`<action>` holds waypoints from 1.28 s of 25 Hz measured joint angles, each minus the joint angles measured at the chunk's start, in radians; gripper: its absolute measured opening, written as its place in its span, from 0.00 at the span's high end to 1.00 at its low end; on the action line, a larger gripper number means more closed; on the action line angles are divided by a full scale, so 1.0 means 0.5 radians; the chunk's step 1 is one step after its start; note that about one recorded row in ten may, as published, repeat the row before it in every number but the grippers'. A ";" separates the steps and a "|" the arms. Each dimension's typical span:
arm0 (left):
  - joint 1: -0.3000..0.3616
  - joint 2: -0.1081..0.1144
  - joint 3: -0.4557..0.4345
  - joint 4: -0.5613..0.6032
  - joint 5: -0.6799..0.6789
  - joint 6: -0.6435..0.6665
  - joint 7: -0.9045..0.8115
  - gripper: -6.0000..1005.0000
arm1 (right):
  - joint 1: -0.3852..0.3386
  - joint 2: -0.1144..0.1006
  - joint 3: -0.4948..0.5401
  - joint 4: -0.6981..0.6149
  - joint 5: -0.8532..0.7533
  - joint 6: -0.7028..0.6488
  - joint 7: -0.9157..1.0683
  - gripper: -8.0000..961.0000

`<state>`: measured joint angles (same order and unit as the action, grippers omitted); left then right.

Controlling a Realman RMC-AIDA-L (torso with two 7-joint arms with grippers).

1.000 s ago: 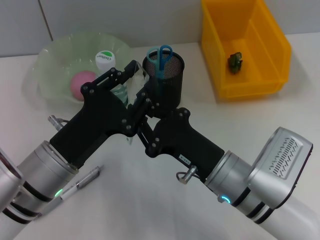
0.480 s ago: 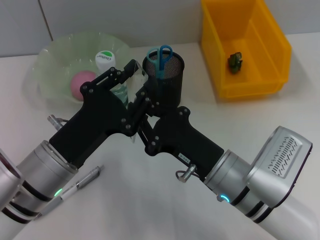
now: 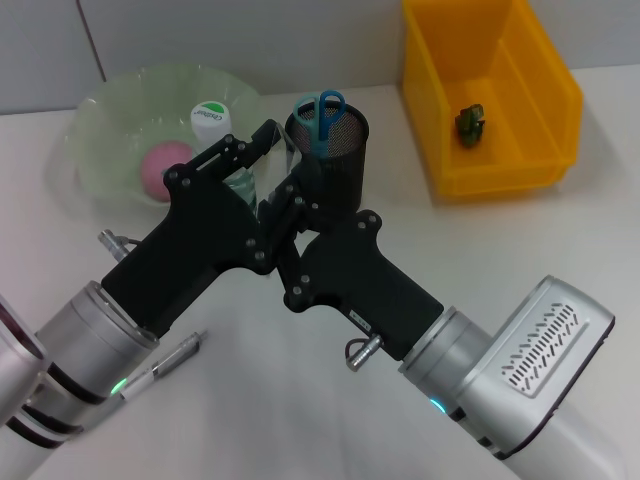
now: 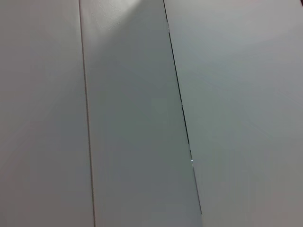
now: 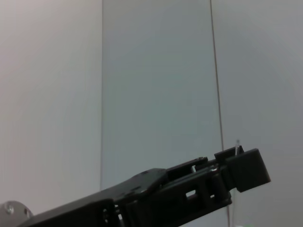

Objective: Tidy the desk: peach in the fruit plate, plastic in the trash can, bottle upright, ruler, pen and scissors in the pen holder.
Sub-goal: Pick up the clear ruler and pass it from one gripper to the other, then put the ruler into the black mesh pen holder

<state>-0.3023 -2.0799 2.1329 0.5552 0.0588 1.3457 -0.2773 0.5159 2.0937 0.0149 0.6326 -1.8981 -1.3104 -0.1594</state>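
Observation:
In the head view my two grippers cross in front of the black mesh pen holder (image 3: 340,160), which holds blue-handled scissors (image 3: 320,107). My left gripper (image 3: 262,150) is shut on a clear ruler (image 3: 278,140), whose tip pokes out beside the holder's rim; the tip also shows in the right wrist view (image 5: 237,144). My right gripper (image 3: 285,200) sits right against the left one, just below it. The bottle (image 3: 212,118) stands upright behind the left gripper. The pink peach (image 3: 165,165) lies in the green plate (image 3: 110,120). The pen (image 3: 165,365) lies on the table by my left arm.
The yellow bin (image 3: 540,100) stands at the back right with a green piece of plastic (image 3: 470,122) inside. Both arms cover the middle of the white table (image 3: 480,240). The left wrist view shows only a grey panelled wall (image 4: 142,118).
My right arm has rolled slightly. The ruler's lower end, seen under the grippers a second ago, is now hidden. The left gripper has stayed in place.

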 joint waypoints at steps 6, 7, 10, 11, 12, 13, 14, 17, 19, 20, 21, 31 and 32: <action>0.000 -0.001 0.011 -0.001 0.001 0.009 0.004 0.60 | -0.006 0.000 0.019 0.002 -0.007 0.027 -0.024 0.95; 0.000 -0.001 0.011 -0.001 0.001 0.009 0.004 0.60 | -0.005 0.000 0.019 0.000 -0.008 0.027 -0.024 0.95; 0.000 0.000 0.011 -0.001 0.001 0.017 0.003 0.60 | -0.006 0.000 0.019 -0.003 -0.009 0.027 -0.025 0.96; 0.000 0.000 0.011 0.000 0.001 0.018 0.002 0.55 | -0.008 0.000 0.019 -0.004 -0.009 0.027 -0.025 0.96; 0.000 0.000 0.010 0.000 0.001 0.019 0.000 0.49 | -0.009 0.000 0.019 -0.005 -0.010 0.027 -0.025 0.97; 0.000 0.000 0.010 0.000 0.001 0.020 -0.002 0.44 | -0.011 0.000 0.019 -0.006 -0.011 0.027 -0.025 0.97; 0.000 0.000 0.007 0.000 0.001 0.022 -0.007 0.42 | -0.012 0.000 0.020 -0.007 -0.012 0.028 -0.025 0.97; 0.009 0.000 0.000 0.001 0.001 0.052 -0.018 0.37 | -0.019 0.000 0.023 -0.018 -0.011 0.025 -0.025 0.98; 0.028 0.007 -0.007 0.000 0.002 0.100 -0.058 0.33 | -0.036 -0.004 0.052 -0.046 -0.008 0.001 -0.025 0.98; 0.028 0.007 -0.007 0.000 0.002 0.100 -0.058 0.33 | -0.050 -0.010 0.079 -0.069 -0.017 -0.023 -0.023 0.98; 0.041 0.021 -0.029 -0.010 0.012 0.144 -0.138 0.33 | -0.059 -0.013 0.099 -0.090 -0.025 -0.048 -0.018 0.98; -0.015 0.148 -0.447 -0.339 0.754 0.272 -0.546 0.32 | 0.121 -0.036 0.324 -0.510 -0.152 -0.306 0.344 0.99; -0.015 0.148 -0.447 -0.339 0.754 0.272 -0.546 0.32 | 0.152 -0.034 0.332 -0.541 -0.155 -0.308 0.344 0.99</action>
<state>-0.3095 -2.0059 1.9093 0.3855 0.4359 1.4815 -0.5503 0.5917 2.0767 0.1809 0.3620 -1.9756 -1.4645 0.0126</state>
